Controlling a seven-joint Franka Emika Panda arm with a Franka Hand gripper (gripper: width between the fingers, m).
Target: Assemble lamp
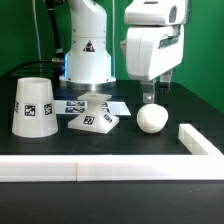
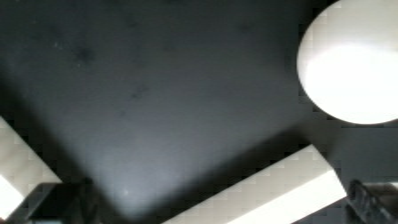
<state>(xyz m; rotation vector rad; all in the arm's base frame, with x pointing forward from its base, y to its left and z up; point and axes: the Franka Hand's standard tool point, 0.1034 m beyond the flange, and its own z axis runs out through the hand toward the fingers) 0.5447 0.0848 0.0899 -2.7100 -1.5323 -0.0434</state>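
The white ball-shaped bulb (image 1: pixel 151 118) lies on the black table at the exterior view's right. The low pyramid-like base (image 1: pixel 93 121) stands in the middle. The tapered shade (image 1: pixel 35 105), with square tags on it, stands at the left. My gripper (image 1: pixel 149 93) hangs higher than the bulb and off to its side, without touching it. In the wrist view the bulb (image 2: pixel 356 60) shows as a bright round shape off to one side. My gripper (image 2: pixel 214 205) is open, its fingers (image 2: pixel 50 200) wide apart with nothing between them.
A long white rail (image 1: pixel 100 168) runs along the table's front edge, and another rail (image 1: pixel 200 140) lies at the right; the rail also shows in the wrist view (image 2: pixel 294 190). The marker board (image 1: pixel 66 105) lies flat behind the base. The robot's pedestal (image 1: pixel 88 50) stands at the back.
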